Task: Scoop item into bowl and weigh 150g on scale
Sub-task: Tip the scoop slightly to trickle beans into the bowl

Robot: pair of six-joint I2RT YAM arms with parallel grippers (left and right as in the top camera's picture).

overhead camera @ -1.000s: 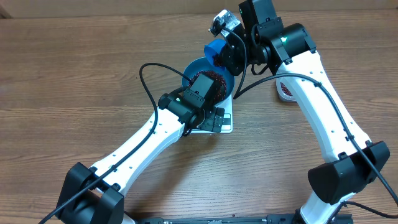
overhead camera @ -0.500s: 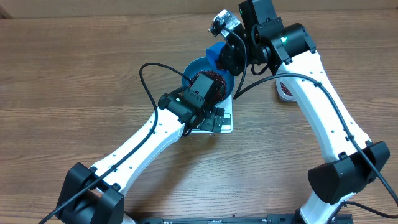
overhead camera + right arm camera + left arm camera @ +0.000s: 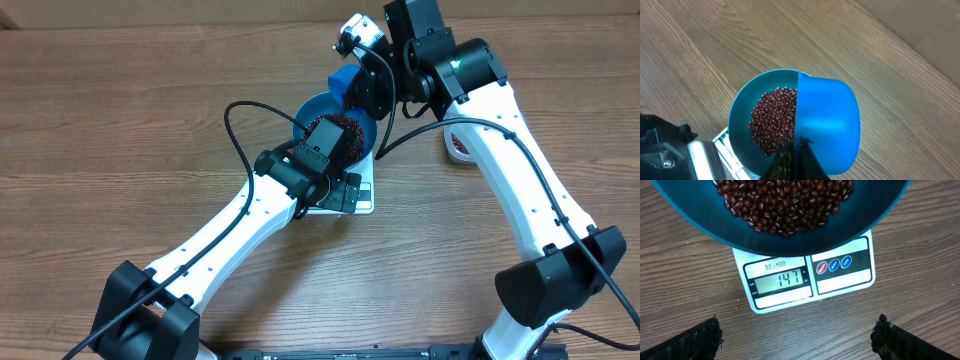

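**Bowl on the scale, scoop held over its far side**

The blue bowl (image 3: 695,222) sat on the white scale (image 3: 842,282). Its rim overhung the platform to both sides, so only the scale's front strip showed, with the buttons and a display (image 3: 785,278) reading 147. The beans (image 3: 785,202) lay heaped in the bottom of the bowl, below its rim.

The left gripper (image 3: 797,342) hovered off the scale's front edge. Its fingers (image 3: 697,340) were spread wide and held nothing, with bare wooden table (image 3: 120,120) between them.

The right gripper (image 3: 796,160) was clamped tight on the near end of the blue scoop (image 3: 827,125). The scoop hung over the bowl's far side, its straight lip crossing above the beans. Whether it touched the rim could not be told.

From overhead, both arms converged on the bowl and crowded it. The table lay open to the left and toward the front. A small white-and-red object (image 3: 458,145) lay right of the scale, partly hidden under the right arm.
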